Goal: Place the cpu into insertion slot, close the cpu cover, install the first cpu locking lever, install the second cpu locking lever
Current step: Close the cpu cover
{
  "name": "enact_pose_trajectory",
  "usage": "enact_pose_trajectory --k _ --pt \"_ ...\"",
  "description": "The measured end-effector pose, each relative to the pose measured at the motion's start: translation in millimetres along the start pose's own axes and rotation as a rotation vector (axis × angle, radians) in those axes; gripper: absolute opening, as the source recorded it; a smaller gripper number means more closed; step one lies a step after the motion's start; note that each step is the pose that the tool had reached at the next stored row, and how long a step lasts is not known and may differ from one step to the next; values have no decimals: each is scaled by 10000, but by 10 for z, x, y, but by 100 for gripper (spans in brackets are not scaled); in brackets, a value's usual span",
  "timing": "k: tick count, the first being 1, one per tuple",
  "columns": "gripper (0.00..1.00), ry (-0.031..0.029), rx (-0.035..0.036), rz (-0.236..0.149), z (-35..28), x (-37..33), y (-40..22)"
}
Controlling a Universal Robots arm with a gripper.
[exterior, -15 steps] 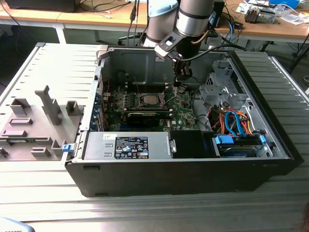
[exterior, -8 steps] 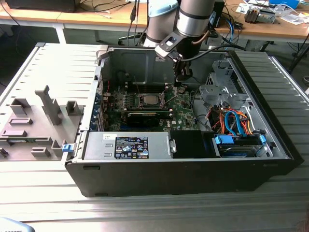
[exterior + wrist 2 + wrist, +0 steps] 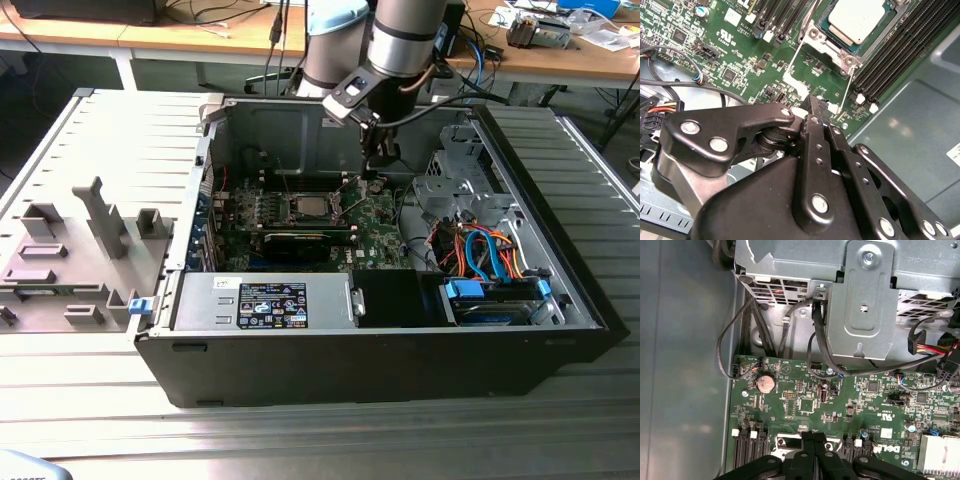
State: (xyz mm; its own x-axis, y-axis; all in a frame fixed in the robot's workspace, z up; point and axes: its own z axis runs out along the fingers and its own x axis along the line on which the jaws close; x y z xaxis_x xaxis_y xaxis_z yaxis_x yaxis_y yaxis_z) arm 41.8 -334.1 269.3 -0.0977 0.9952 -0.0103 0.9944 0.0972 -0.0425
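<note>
Hovering above green board (image 3: 740,50): my pincer (image 3: 812,102), clenched, fingers pressed together. Just beyond its tip: cpu (image 3: 856,19), lying in insertion slot (image 3: 816,36); thin wire levers (image 3: 796,56) between.

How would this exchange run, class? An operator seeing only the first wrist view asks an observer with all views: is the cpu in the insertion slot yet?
Observer: Yes; the second wrist view shows the cpu lying in the insertion slot, silver face up.
Operator: Where is the gripper from outside?
Observer: In the exterior view it hangs inside the case, to the exterior view's right of the slot.
Operator: Anything near the fingers?
Observer: Two thin wire levers run from the slot's corner toward them in the second wrist view.
</note>
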Motion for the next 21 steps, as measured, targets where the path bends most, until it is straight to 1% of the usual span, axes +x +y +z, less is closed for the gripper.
enact_pose_trajectory --k 9,15,21 --pt "11 0 0 1 12 -3 39" --pt "11 0 0 1 19 -3 81" --pt "11 0 0 0 24 -3 101"
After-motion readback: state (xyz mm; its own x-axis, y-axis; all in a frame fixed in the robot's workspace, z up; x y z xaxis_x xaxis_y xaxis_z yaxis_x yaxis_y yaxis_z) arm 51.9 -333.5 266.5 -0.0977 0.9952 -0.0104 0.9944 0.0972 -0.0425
